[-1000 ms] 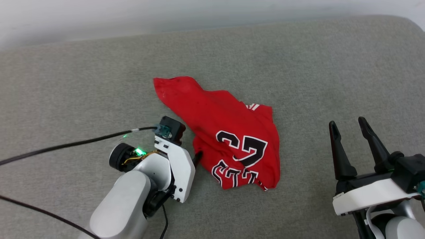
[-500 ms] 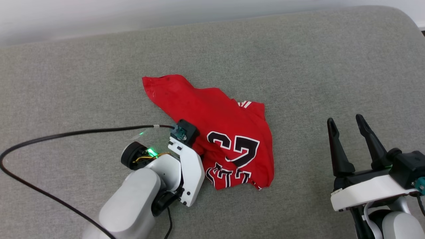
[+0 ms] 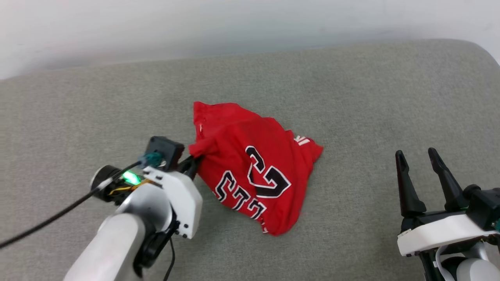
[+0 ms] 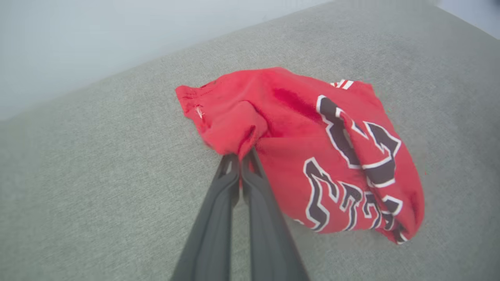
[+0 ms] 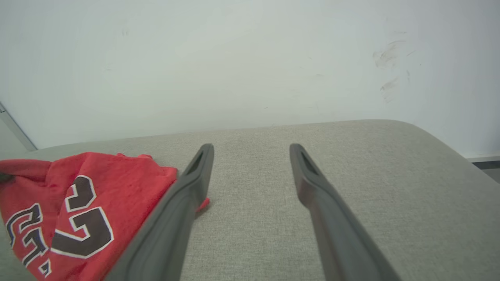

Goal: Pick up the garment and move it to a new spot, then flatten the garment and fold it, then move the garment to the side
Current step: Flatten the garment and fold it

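Note:
The garment [image 3: 254, 168] is a red jersey with black, white-outlined lettering, bunched in the middle of the grey cushion. My left gripper [image 3: 192, 160] is shut on a pinched fold at its left edge, and the cloth there is lifted off the cushion. In the left wrist view the two dark fingers [image 4: 250, 183] press together on that red fold of the garment [image 4: 312, 148]. My right gripper [image 3: 418, 162] stands open at the lower right, well apart from the cloth. Its wrist view shows the right gripper [image 5: 252, 150] with nothing in it and the garment [image 5: 78, 207] at the lower left.
The grey fabric cushion [image 3: 351, 97] spreads in all directions, with a pale wall [image 3: 234, 23] behind its far edge. Its rounded right corner [image 3: 480, 50] lies at the upper right. A black cable [image 3: 50, 222] trails from my left wrist across the lower left.
My left gripper has closed on the garment's left edge and pulled it up and leftward, bunching the cloth. The head camera has shifted. The right gripper stays open.

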